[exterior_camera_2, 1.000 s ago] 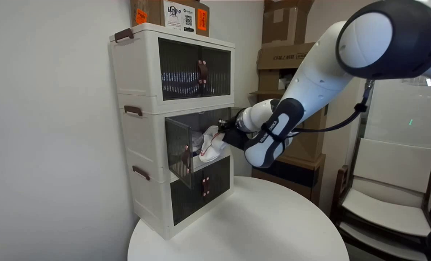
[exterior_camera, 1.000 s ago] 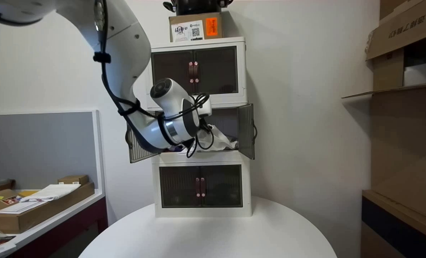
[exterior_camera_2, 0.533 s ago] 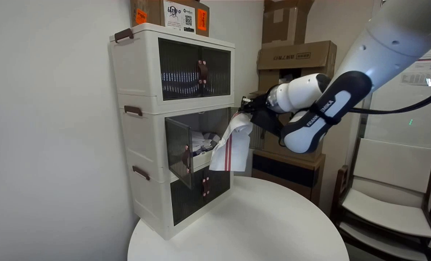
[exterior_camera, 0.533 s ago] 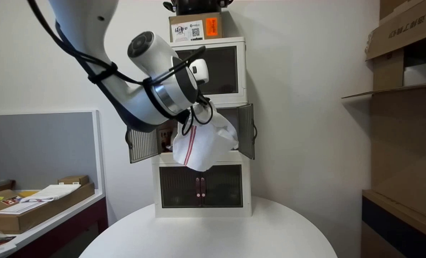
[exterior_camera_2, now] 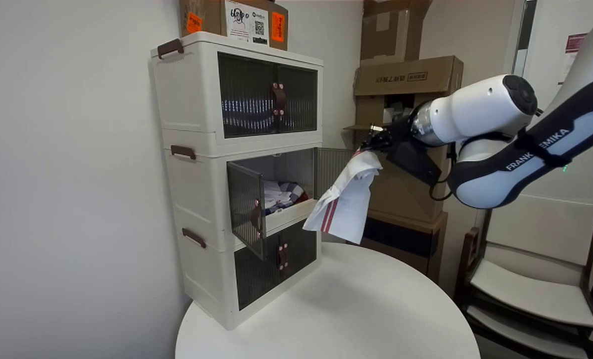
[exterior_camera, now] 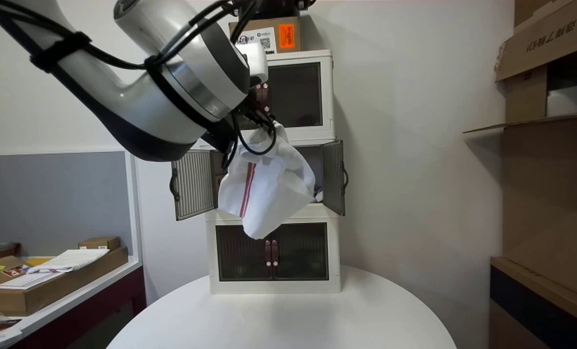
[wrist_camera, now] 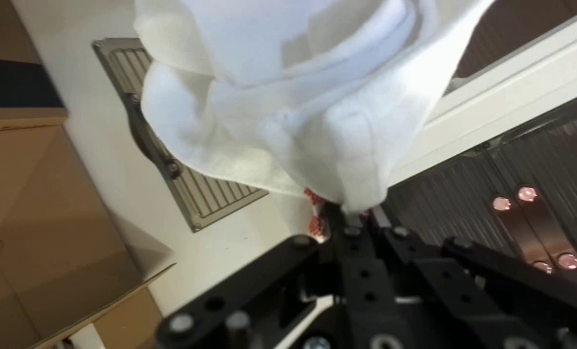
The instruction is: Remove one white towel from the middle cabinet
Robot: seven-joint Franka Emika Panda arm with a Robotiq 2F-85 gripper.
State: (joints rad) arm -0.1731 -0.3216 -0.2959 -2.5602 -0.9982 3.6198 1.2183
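"Jaws closed on anything?"

"On cloth. In the wrist view the gripper (wrist_camera: 359,220) pinches a bunched fold of the white towel (exterior_camera_2: 347,197), with hardly a gap showing."

"And the rest of it?"

"Hanging below, red stripes (exterior_camera_2: 329,215) showing, in front of the middle cabinet (exterior_camera_2: 192,192). A second ago it was draped over that cabinet's sill (exterior_camera_2: 291,213); now all I can see of it is outside."

"So that's one towel removed?"

"By my reading, yes, and only one has come along. A checked cloth (exterior_camera_2: 291,189) and some pale fabric (exterior_camera_2: 274,193) remain inside."

"Could it snag on the way?"

"Perhaps on the open door (exterior_camera_2: 332,162). In an exterior view the towel passes in front of it; whether they touch I can't tell."

"What's left, then?"

"Drawing back a little further, I'd guess, until it is past that door. The task names no resting place, though the round table (exterior_camera: 288,320) lies below."
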